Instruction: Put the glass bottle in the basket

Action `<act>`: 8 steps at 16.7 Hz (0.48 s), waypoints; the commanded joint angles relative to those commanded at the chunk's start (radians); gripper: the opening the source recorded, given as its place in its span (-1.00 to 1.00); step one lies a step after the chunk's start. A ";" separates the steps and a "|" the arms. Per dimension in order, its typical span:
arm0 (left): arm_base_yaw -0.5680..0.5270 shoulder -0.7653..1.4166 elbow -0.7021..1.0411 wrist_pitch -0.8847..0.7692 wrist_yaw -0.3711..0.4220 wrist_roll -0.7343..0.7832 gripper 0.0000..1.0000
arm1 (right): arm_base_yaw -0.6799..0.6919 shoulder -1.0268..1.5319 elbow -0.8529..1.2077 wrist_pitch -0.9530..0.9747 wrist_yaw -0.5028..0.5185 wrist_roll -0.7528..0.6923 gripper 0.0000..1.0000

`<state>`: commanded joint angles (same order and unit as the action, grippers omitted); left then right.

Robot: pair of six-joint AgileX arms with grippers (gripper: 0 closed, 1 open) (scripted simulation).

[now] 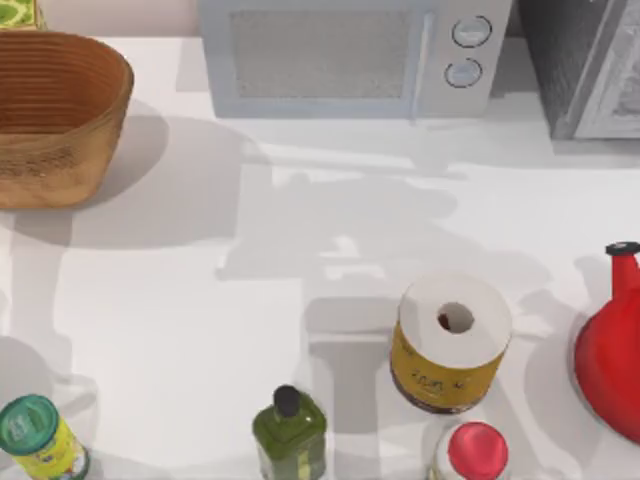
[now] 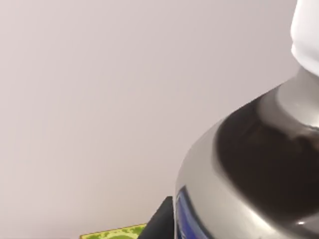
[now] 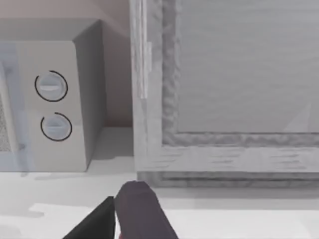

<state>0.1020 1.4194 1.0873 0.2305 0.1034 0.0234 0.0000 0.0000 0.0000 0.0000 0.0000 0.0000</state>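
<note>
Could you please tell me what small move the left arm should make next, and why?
Probably carry the glass bottle over the basket: the bottle looms close at the left wrist camera with wall behind, and the basket stands at the far left of the table. The right end effector idles by the microwave.

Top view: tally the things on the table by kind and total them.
Bottles: 3 (olive-green, red-capped, green-capped)
Basket: 1
Yellow-labelled roll: 1
Red jug: 1
Microwave: 1
Grey appliance: 1
Green box: 1
Total: 9
</note>
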 joint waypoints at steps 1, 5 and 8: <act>0.000 0.000 0.000 0.000 0.000 0.000 -1.00 | 0.000 0.000 0.000 0.000 0.000 0.000 1.00; -0.005 0.020 0.003 0.018 0.001 0.004 -1.00 | 0.000 0.000 0.000 0.000 0.000 0.000 1.00; -0.007 0.081 0.007 0.069 -0.002 0.003 -1.00 | 0.000 0.000 0.000 0.000 0.000 0.000 1.00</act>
<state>0.0950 1.5005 1.0948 0.2995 0.1016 0.0260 0.0000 0.0000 0.0000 0.0000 0.0000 0.0000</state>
